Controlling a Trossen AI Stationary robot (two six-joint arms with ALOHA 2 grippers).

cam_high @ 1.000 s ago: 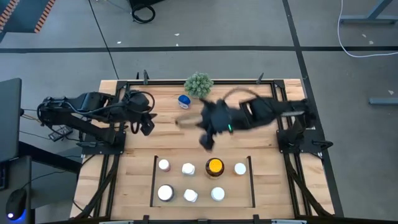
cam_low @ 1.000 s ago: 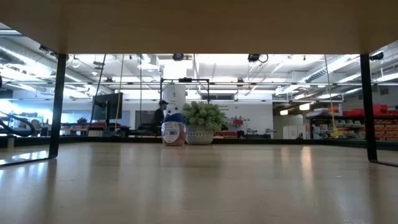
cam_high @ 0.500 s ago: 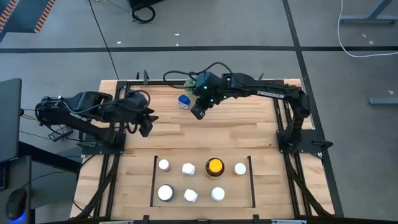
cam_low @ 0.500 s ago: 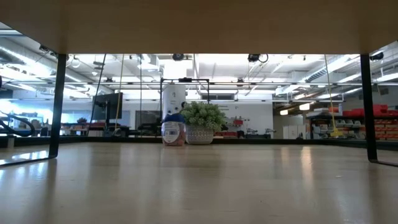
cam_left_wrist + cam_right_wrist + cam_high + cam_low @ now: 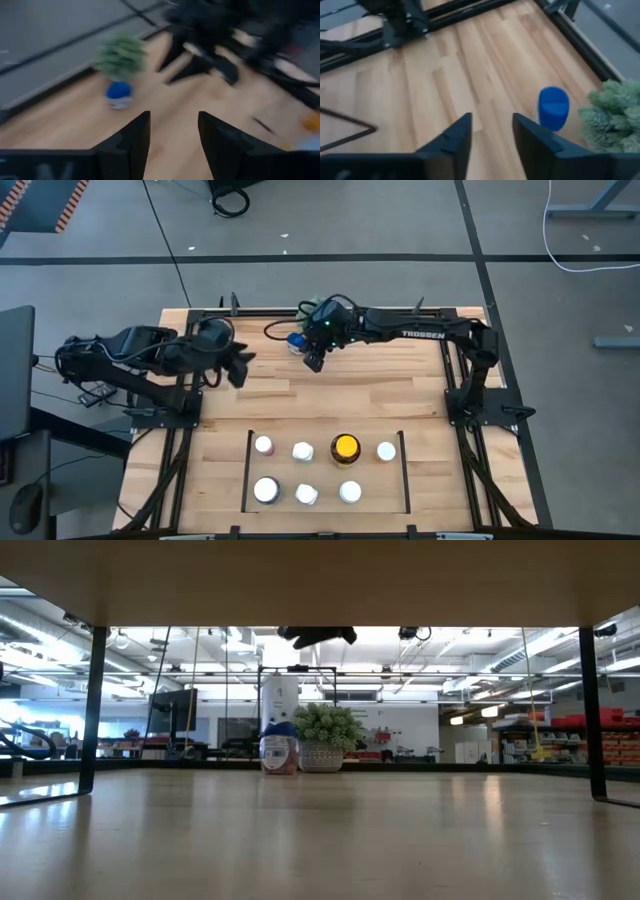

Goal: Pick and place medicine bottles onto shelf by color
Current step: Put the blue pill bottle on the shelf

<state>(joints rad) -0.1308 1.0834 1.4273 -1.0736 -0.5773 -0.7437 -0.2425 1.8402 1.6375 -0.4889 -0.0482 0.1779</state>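
Observation:
A blue-capped bottle (image 5: 295,342) stands on its base at the far middle of the table, beside a green spiky plant ball (image 5: 318,310); it also shows in the low view (image 5: 279,753). My right gripper (image 5: 314,360) is open and empty, above the table just right and near of this bottle (image 5: 553,107). My left gripper (image 5: 239,367) is open and empty at the far left, facing the bottle (image 5: 119,95). Several white-capped bottles and an amber one with a yellow cap (image 5: 345,448) stand in the shelf bay (image 5: 248,470).
The shelf bay's black strips (image 5: 405,470) lie at the near middle. The table's black frame (image 5: 445,370) and the arm bases stand at both sides. Bare wood lies between the bay and the blue bottle. My right arm (image 5: 225,45) reaches across the far edge.
My right gripper has swung from the table's middle toward the far edge and a little left, ending next to the blue bottle. The arm now stretches along the far edge, and the gripper shows at the top of the low view. The bottle has not moved.

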